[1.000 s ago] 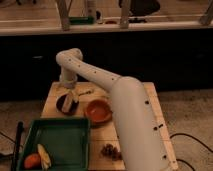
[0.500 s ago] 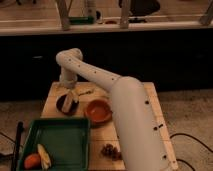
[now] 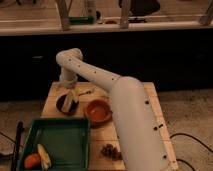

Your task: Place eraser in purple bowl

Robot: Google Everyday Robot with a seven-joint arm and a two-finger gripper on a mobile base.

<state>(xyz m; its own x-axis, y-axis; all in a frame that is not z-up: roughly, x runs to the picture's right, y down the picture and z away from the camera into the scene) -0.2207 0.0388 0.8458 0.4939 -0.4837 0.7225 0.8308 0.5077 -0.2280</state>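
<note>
Nothing much has shifted compared with the earlier shots, as far as I can see: the big white arm is parked in the same pose, reaching from the lower right of the frame up to the left centre. Its pincer (image 3: 71,96) hangs right over the small round, very dark purple bowl (image 3: 63,105) sitting on the wooden surface (image 3: 155,107) at left centre. A small pale cream oblong shape shows at the pincer tip, tilted, with its lower end over the bowl. Honestly I cannot tell whether that is something in the pincer or part of the pincer itself, or whether the pincer is clamped or open. So I can't say whether there's anything to release. Just right of the dark bowl is a slightly larger round orange bowl (image 3: 98,110), not the target. At lower left there's a green plastic tray (image 3: 62,137) holding a small orange fruit (image 3: 32,160) and a pale yellow ridged piece (image 3: 44,156). A little brownish cluster (image 3: 110,150) sits near the bottom centre.
</note>
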